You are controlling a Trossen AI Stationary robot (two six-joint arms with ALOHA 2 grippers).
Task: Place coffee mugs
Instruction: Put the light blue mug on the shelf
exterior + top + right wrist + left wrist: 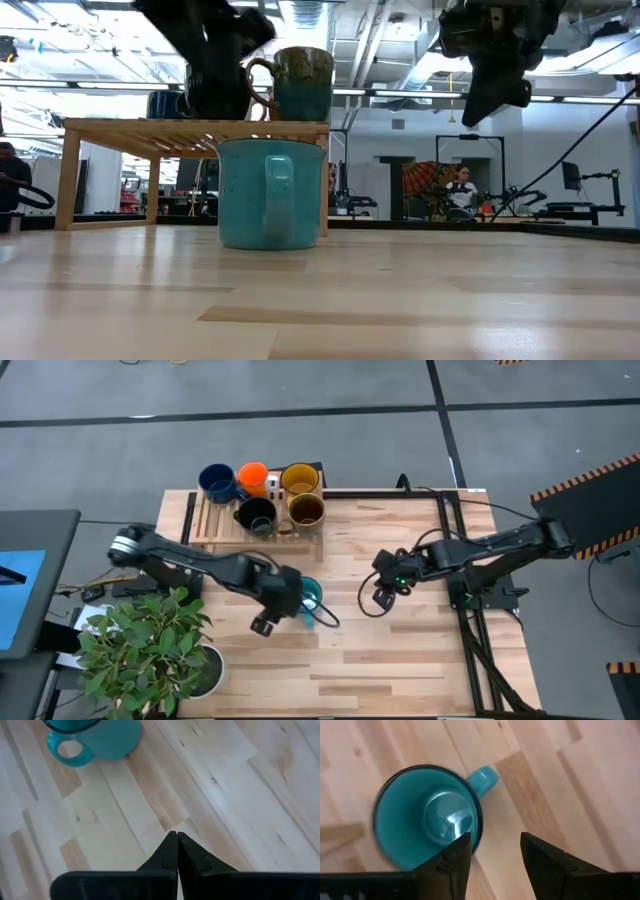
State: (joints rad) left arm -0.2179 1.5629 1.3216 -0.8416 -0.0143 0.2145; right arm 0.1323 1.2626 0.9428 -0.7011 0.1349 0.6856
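Observation:
The teal mug (312, 598) stands upright on its base on the table, its handle (276, 190) turned toward the near edge. My left gripper (492, 837) hovers open above it, pointing down; one finger is over the mug's rim and the other over bare wood beside the handle (484, 776). It touches nothing. Five more mugs sit on the wooden rack (205, 525): dark blue (215, 482), orange (253, 476), yellow (300, 480), black (257, 515) and olive-brown (305, 512). My right gripper (176, 837) is shut and hangs above the table, right of the teal mug (95, 737).
A leafy plant (140, 645) in a white pot (207, 670) stands at the table's near left corner, close to my left arm. The rack (195, 125) is raised on legs behind the teal mug. Bare wood lies between the two grippers and toward the near edge.

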